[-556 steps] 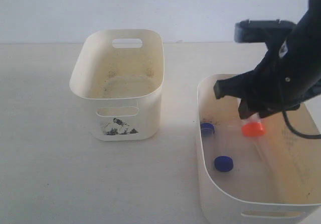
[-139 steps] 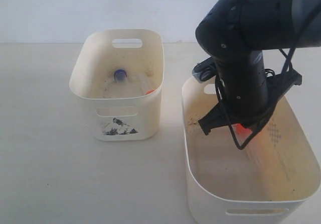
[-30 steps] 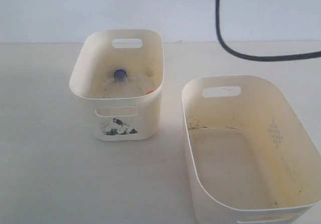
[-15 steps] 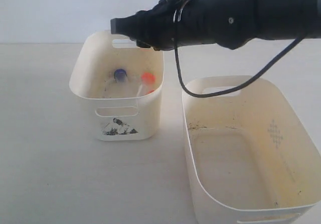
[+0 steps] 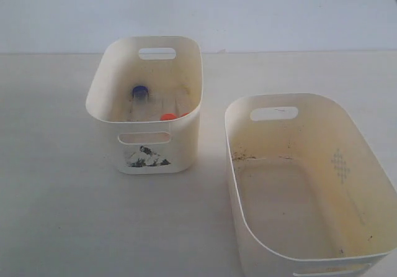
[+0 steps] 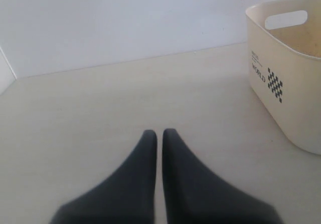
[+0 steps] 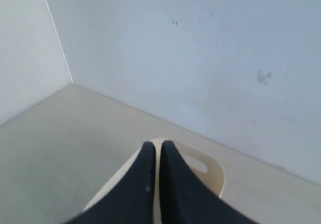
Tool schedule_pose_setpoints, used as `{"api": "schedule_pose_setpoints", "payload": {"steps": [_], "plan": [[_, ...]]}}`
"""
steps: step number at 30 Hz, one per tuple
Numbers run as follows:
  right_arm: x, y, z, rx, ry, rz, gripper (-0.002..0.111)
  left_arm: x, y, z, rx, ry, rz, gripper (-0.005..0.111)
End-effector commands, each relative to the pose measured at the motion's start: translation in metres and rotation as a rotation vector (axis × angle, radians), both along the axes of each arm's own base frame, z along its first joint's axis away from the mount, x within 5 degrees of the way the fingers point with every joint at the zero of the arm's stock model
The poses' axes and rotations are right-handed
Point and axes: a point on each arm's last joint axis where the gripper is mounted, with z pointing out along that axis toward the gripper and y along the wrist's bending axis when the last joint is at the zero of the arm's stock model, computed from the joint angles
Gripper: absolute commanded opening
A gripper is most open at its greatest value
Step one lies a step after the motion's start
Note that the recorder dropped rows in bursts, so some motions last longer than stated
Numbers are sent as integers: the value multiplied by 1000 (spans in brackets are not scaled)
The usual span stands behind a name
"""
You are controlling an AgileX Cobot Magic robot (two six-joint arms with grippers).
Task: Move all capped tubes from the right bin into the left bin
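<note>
Tubes [image 5: 140,92] are lying in the left bin [image 5: 186,143], only one blue and two orange caps [image 5: 168,117] showing. Its front wall is hiding the rest, so a miscount is the risk. The right bin [image 5: 372,184] beside it is looking empty. Both pairs of jaws are sitting closed, gripping nothing.

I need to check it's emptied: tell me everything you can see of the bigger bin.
The big bin is cream plastic, upright on the table, apart from the small bin. An oval handle slot pierces its far wall, and a faint diamond pattern marks one side. Dark specks dot the floor; nothing else shows inside.
</note>
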Motion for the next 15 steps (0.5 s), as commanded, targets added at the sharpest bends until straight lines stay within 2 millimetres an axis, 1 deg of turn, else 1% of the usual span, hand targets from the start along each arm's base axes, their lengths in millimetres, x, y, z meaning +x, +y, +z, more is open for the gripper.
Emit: {"api": "schedule_pose_setpoints", "payload": {"steps": [1, 5, 9, 12, 15], "plan": [[-33, -21, 29, 46, -103, -1, 2, 0, 0, 2, -13, -13, 2, 4], [-57, -37, 47, 90, -172, -1, 2, 0, 0, 2, -13, -13, 2, 4], [-77, -49, 59, 126, -228, -2, 2, 0, 0, 2, -13, -13, 2, 4], [-90, -57, 66, 148, -262, -2, 2, 0, 0, 2, -13, -13, 2, 4], [-98, -63, 70, 162, -285, -2, 2, 0, 0, 2, -13, -13, 2, 4]]}}
